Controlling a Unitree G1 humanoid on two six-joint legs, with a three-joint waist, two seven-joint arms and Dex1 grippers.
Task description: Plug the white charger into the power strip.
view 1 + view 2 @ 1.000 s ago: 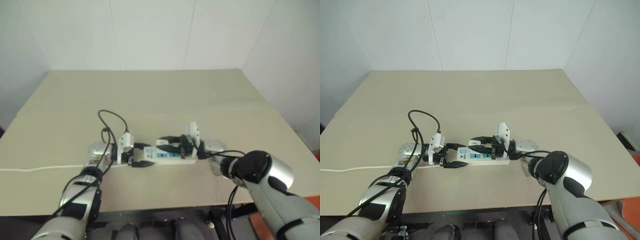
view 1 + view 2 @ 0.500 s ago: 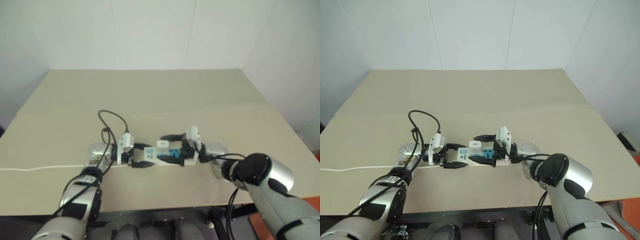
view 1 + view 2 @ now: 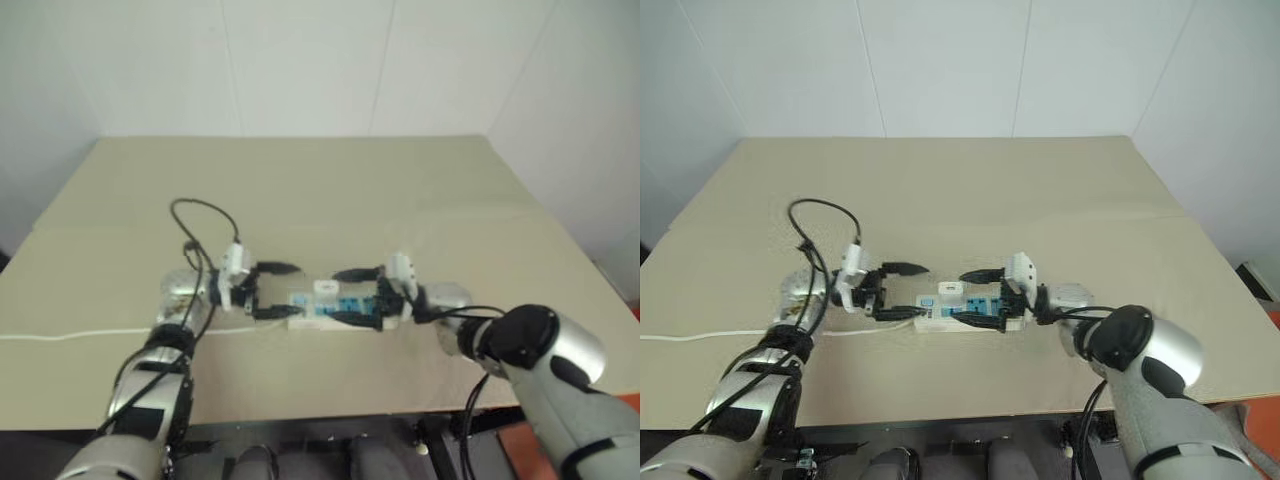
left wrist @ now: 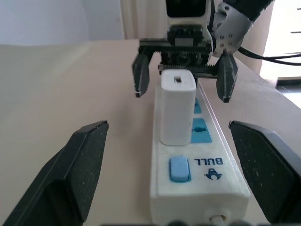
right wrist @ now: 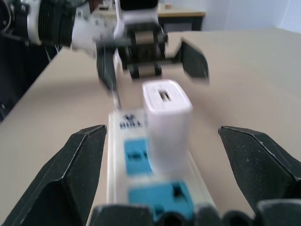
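Note:
The power strip [image 3: 985,312] lies across the middle of the tan table. The white charger [image 3: 951,290] stands upright in the socket nearest the strip's switch end, also seen close up as the charger [image 4: 178,107]. My left gripper [image 3: 902,290] is open just off that switch end, a little above the table, touching nothing. My right gripper [image 3: 975,297] is open at the other end, its fingers straddling the strip without gripping it. From the right wrist view the charger [image 5: 167,122] rises from the strip [image 5: 134,157], with blue sockets free beside it.
The strip's thin white cord [image 3: 80,335] runs left along the table to its edge. The table's front edge [image 3: 300,405] is close below the strip. White walls [image 3: 300,60] stand behind, and open tabletop lies beyond the strip.
Both grippers have opened. The right one let go of the charger and drew back to the right. The left one released the strip's end and moved up and left.

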